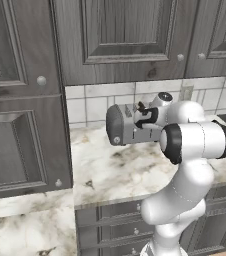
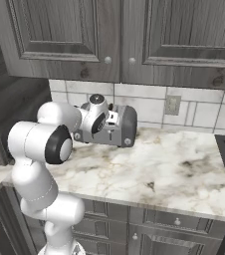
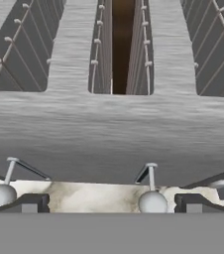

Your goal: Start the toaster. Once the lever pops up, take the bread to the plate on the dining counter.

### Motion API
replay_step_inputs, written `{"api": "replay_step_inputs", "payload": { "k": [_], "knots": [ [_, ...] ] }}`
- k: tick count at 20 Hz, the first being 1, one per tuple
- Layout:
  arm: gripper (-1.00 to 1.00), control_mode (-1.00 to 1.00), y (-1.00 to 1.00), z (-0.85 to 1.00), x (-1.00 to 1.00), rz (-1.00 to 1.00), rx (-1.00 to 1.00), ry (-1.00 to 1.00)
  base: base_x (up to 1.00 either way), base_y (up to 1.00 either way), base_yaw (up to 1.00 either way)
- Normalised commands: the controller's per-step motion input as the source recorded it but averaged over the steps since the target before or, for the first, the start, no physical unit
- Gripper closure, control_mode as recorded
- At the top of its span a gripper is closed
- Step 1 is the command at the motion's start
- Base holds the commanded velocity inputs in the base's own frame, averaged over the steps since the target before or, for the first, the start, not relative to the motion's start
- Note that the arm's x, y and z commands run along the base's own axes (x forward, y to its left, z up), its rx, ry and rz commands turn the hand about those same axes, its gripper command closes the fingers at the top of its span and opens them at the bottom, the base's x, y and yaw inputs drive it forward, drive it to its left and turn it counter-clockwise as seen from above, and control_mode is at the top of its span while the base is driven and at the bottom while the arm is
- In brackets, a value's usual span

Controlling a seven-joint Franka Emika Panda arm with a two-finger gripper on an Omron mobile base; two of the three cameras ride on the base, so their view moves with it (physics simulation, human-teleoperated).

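1. One toaster (image 1: pixel 121 125) stands mid-frame in the left base view, on the marble worktop (image 1: pixel 115 170) against the tiled wall.
2. One bread (image 3: pixel 121 44) slice, brown, sits in the middle slot at the top of the hand view.
3. One gripper (image 3: pixel 111 202), jaws spread wide and holding nothing, hangs just above the toaster.
4. The right base view adds a wall outlet (image 2: pixel 172 104) at upper right.

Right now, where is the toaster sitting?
The toaster sits on the marble worktop against the tiled wall, below the dark cabinets; in both base views the robot's hand hangs right over it.
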Motion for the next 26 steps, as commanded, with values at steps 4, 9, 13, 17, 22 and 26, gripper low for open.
{"api": "replay_step_inputs", "payload": {
  "k": [4,9,13,17,22,26],
  "knots": [
    [-1.0,-1.0,0.11,0.0,0.0,0.0,0.0,0.01,0.0,0.0,0.0],
    [-1.0,-1.0,0.22,0.0,0.0,0.0,0.0,0.0,0.0,0.0,0.0],
    [-1.0,-1.0,0.09,0.0,0.01,0.0,0.0,0.0,0.0,0.0,0.0],
    [-1.0,-1.0,-0.16,0.0,0.02,0.0,0.0,0.0,0.0,0.0,0.0],
    [-1.0,-1.0,-0.35,0.0,0.0,0.0,0.0,0.0,0.0,0.0,0.0],
    [-1.0,-1.0,-0.07,0.0,0.0,0.0,0.0,0.0,0.0,0.0,0.0]
  ]
}}
